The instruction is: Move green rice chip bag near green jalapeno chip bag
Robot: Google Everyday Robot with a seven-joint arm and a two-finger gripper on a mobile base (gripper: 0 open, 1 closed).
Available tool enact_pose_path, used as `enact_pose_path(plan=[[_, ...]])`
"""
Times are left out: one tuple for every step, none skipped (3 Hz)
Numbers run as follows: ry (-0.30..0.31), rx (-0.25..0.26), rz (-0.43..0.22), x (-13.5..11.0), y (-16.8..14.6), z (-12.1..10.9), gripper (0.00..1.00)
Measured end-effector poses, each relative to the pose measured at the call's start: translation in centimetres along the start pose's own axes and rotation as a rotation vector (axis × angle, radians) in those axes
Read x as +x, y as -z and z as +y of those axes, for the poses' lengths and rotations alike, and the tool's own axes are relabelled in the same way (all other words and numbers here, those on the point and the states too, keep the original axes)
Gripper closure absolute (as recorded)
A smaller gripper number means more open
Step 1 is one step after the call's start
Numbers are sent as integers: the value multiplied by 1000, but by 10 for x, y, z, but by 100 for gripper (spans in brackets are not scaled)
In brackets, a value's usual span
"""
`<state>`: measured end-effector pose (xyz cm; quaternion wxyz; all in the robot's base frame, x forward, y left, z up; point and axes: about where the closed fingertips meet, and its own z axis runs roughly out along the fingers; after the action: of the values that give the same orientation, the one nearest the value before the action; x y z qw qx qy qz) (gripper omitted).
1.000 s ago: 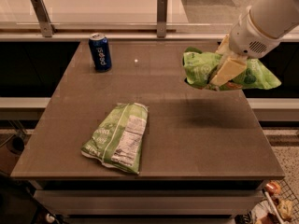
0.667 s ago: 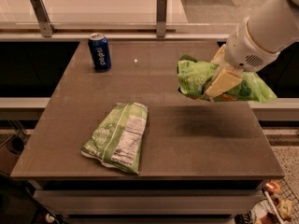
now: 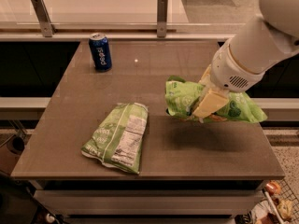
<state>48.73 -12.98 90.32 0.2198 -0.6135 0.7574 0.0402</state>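
The green rice chip bag [image 3: 184, 98] is bright lime green with dark green spots and hangs in the air above the table's right half. My gripper [image 3: 205, 105] is shut on it, its cream fingers [image 3: 209, 102] clamped across the bag's middle. The green jalapeno chip bag [image 3: 118, 136] lies flat on the table at front left, pale green, back side up with its white nutrition label showing. The held bag is to the right of it, with a gap of bare table between them.
A blue Pepsi can [image 3: 100, 52] stands upright at the table's back left. The brown table [image 3: 154, 73] has a raised rail with two metal posts [image 3: 162, 16] behind it. The table's right edge lies under the held bag's right end.
My gripper has carried the rice chip bag left and toward the front of the table, closer to the jalapeno bag. The jalapeno bag and can have not moved.
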Motion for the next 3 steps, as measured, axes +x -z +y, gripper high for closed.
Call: enact_pose_path(plan=[[1, -1, 0, 0, 0, 0, 84], [3, -3, 1, -1, -1, 1, 59], [5, -5, 1, -2, -2, 2, 36]])
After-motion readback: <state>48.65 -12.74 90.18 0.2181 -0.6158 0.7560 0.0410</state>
